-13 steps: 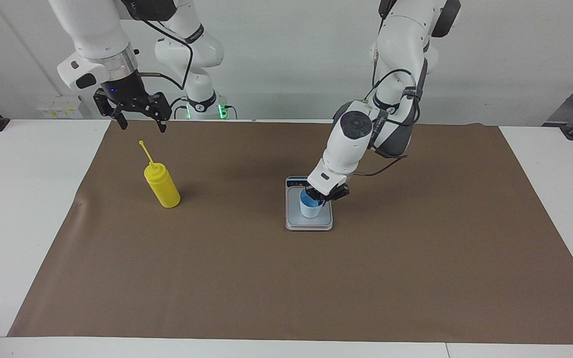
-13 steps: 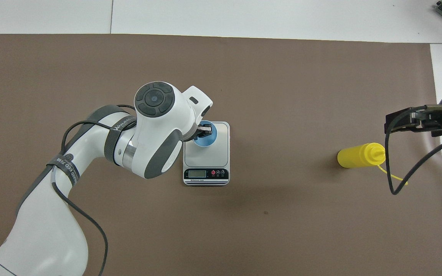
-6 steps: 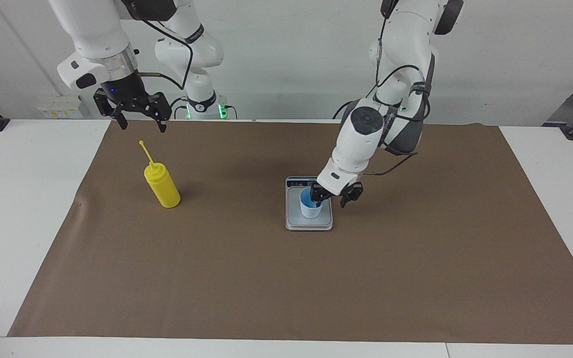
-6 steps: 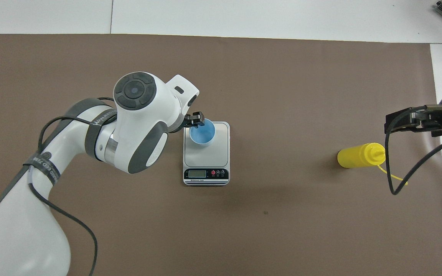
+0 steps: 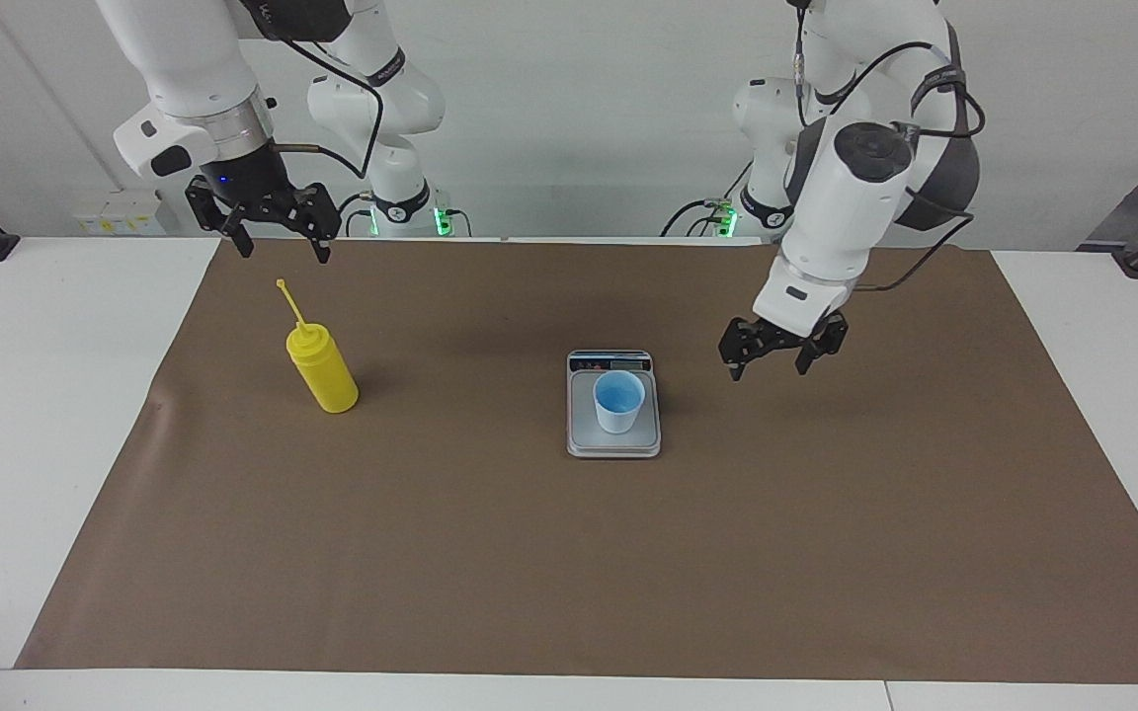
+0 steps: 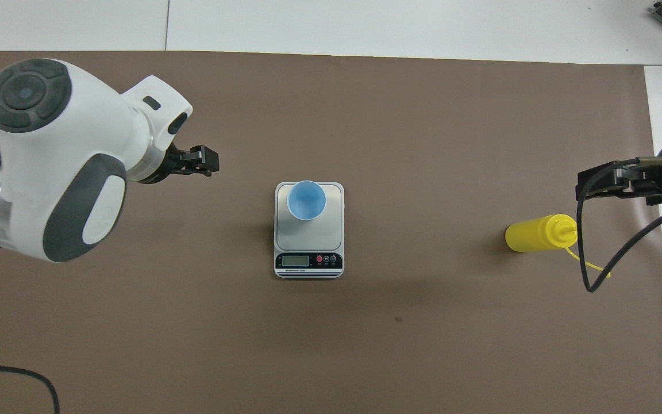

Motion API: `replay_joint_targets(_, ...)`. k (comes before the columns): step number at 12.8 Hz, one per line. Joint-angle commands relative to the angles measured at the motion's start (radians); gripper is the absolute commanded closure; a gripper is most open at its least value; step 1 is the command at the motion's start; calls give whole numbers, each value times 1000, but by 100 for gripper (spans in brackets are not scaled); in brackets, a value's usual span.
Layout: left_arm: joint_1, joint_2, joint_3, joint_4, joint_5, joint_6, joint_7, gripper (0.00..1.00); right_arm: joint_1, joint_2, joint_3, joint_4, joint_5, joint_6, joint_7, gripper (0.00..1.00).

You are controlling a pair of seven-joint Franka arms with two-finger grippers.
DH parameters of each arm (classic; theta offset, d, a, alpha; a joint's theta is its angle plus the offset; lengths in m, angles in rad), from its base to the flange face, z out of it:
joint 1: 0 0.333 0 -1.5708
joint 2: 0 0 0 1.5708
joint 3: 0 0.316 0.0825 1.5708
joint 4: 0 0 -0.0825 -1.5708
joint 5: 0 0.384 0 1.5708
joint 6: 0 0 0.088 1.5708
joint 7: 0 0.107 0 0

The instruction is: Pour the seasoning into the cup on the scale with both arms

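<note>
Change: the left gripper [image 5: 779, 357] has let go of the cup [image 5: 618, 401] and drawn away toward the left arm's end of the table.
Cup: upright on the scale [image 5: 613, 441], at the plate's edge farther from the display, nothing touching it.
Seasoning: yellow bottle [image 5: 324, 370] upright on the brown mat [image 5: 569, 553], toward the right arm's end.
Left jaws: spread, empty, above the mat.
Right gripper [image 5: 280, 242]: waiting above the mat near the bottle, jaws wide, empty.
Risk: the bottle's loose cap strap could snag a finger; a high grasp could tip it.
</note>
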Motion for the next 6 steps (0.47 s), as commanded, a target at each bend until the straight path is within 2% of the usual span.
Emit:
replay_joint_targets(1, 92, -81, -9, -22, 9, -94, 160, 0, -14, -12, 5, -14, 15, -1, -20, 0)
replay_joint_targets(3, 140, -121, -6, -20, 8, -153, 264, 0, -17, -12, -1, -14, 15, 11, -20, 0)
replay_joint_targets(6, 172, -158, -3, 13, 4, -234, 281, 0, -19, -10, -4, -14, 16, 19, -23, 0)
